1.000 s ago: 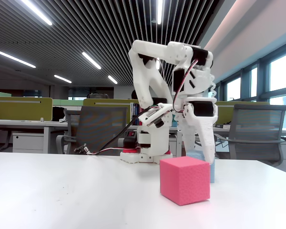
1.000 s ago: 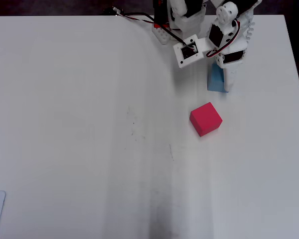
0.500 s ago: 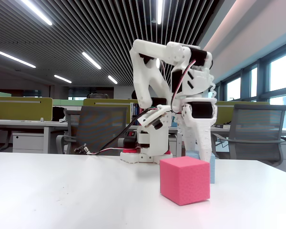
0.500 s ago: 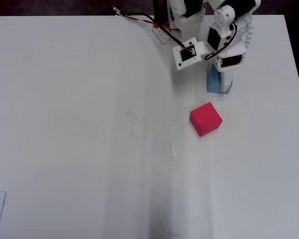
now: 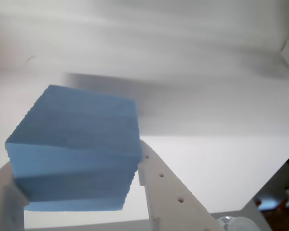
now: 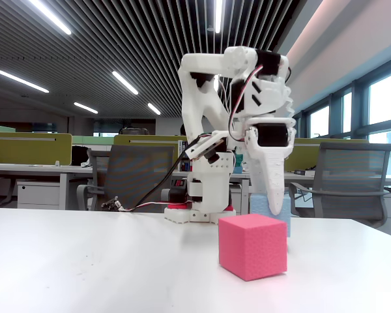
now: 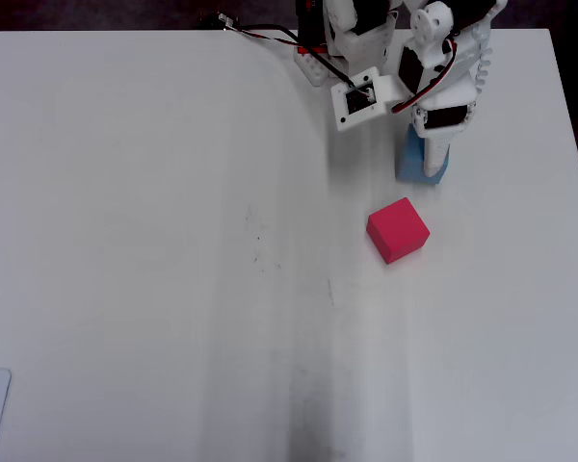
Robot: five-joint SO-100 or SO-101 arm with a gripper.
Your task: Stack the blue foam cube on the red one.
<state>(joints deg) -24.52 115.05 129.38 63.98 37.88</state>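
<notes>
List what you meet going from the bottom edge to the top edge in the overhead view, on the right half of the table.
Red cube → blue cube, held by the gripper → arm base.

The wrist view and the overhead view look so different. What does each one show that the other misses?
Only the wrist view shows the blue foam cube up close, wedged between the tool's fingers. Only the overhead view shows the red cube, sitting apart from the blue one, the arm's base with its wires, and the whole white table. Both show the blue cube, the tool and some table.
</notes>
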